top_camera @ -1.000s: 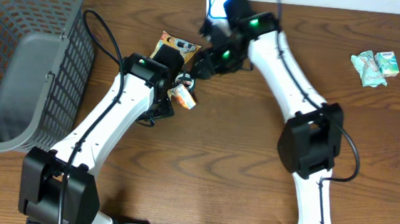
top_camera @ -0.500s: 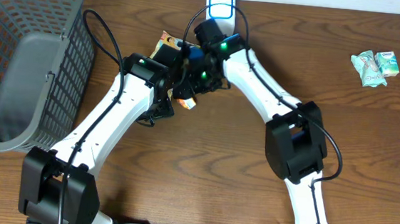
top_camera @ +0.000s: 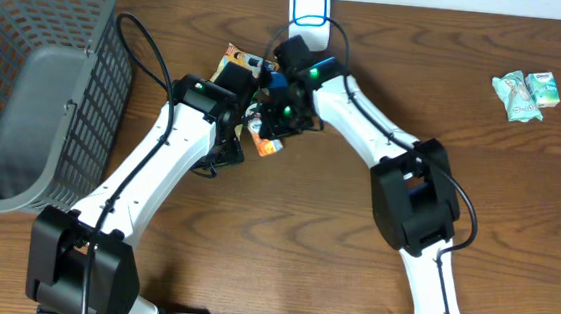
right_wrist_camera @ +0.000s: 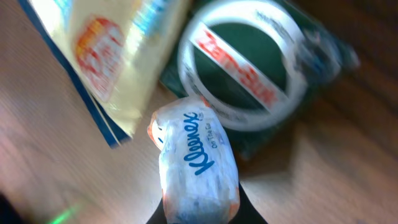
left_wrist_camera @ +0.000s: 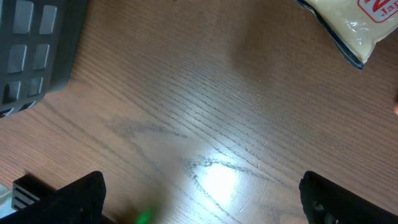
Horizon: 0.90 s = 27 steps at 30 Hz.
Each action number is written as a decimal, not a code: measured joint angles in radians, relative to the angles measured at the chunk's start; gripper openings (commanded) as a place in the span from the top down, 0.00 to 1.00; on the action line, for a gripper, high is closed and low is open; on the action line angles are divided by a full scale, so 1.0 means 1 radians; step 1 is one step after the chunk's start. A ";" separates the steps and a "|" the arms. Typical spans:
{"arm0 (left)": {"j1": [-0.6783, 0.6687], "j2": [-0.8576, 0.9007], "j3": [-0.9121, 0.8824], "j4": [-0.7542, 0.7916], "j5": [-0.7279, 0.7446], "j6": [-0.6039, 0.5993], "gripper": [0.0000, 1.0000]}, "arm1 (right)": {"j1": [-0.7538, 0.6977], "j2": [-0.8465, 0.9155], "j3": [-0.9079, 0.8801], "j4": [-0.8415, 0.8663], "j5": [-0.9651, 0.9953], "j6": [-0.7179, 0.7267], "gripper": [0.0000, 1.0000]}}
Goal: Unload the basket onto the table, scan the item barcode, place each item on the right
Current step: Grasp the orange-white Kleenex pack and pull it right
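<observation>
Right wrist view, at the fingers: right gripper [right_wrist_camera: 202, 214] pinched narrow on the near end of the tissue pack [right_wrist_camera: 198, 155], Kleenex print turned toward the lens. Stood wide half a second back and shut only now; swung in from right beside the scanner [top_camera: 309, 6] during that same second. Reads as grasp just made, with lift, carry and barcode presentation all left to do. Cannot tell whether raised off the table [left_wrist_camera: 205, 93] yet. Found a short way robot-side and slightly left of the scanner, near but not under it. Left gripper [left_wrist_camera: 199, 202] spread wide, holding nothing, parked farther left of the scanner than the pack, unchanged through the second. Shown only by the right wrist: print on the pack, plus yellow bag [right_wrist_camera: 112, 50] and green Zam-Buk packet lying just behind it, touching or nearly so. No barcode visible on that face. Shown only overhead: scanner itself, basket [top_camera: 111, 74] far left of it, green packets [top_camera: 524, 94] far right of it, both arms crowding over the pack and hiding most of it. Left wrist adds little: bare table, a bag corner, a basket corner.
</observation>
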 measured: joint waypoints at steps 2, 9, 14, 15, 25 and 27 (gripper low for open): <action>0.000 0.000 0.000 0.000 0.000 0.000 0.02 | -0.029 0.000 -0.001 -0.069 -0.025 -0.003 0.99; 0.000 0.000 0.000 0.000 0.000 0.000 0.02 | -0.185 -0.001 -0.007 -0.328 -0.193 -0.169 0.99; 0.000 0.000 0.000 0.000 0.000 0.000 0.02 | -0.282 -0.002 -0.031 -0.372 -0.252 -0.294 0.76; 0.000 0.000 0.000 0.000 0.000 0.000 0.02 | -0.301 -0.002 -0.043 -0.367 -0.255 -0.312 0.72; 0.000 0.000 0.000 0.000 0.000 0.000 0.02 | -0.375 -0.002 -0.151 -0.349 -0.193 -0.323 0.65; 0.000 0.000 0.000 0.000 0.000 0.000 0.02 | -0.383 -0.002 -0.142 -0.383 -0.185 -0.319 0.69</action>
